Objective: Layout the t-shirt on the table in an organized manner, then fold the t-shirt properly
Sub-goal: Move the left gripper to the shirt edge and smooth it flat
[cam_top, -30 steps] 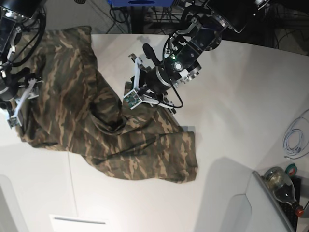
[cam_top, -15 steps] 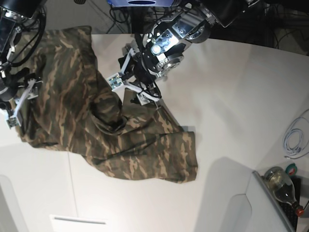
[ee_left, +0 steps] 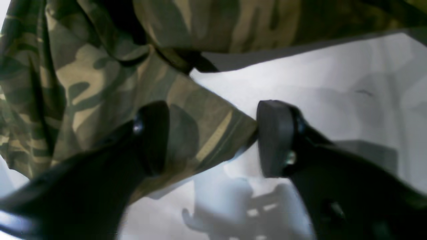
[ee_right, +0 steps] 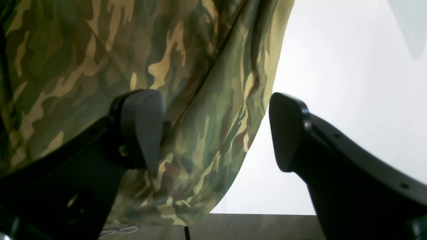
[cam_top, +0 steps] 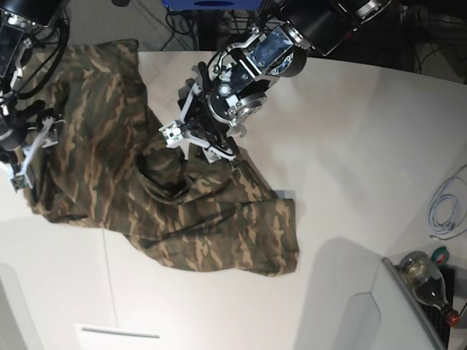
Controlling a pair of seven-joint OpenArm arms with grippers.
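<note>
The camouflage t-shirt (cam_top: 109, 168) lies crumpled over the left half of the white table (cam_top: 350, 146), with a raised bunch near its middle. My left gripper (cam_top: 191, 149) is down at the table by that bunch. In the left wrist view the left gripper (ee_left: 213, 136) is open, a pointed flap of the t-shirt (ee_left: 100, 76) lies between its fingers, and the flap's tip touches the right pad (ee_left: 270, 136). My right gripper (cam_top: 25, 164) is at the shirt's left edge. In the right wrist view the right gripper (ee_right: 213, 128) is open astride a hem of the t-shirt (ee_right: 186, 66).
A coiled white cable (cam_top: 445, 208) lies at the right edge. A glass bottle (cam_top: 427, 281) and a grey panel (cam_top: 365, 321) sit at the lower right. A white slab (cam_top: 120, 334) lies at the front. Dark cables hang behind the table.
My left gripper has moved left along the shirt's upper edge and down to the table around the flap's tip, and its jaws now stand apart. The right arm and the shirt have not moved.
</note>
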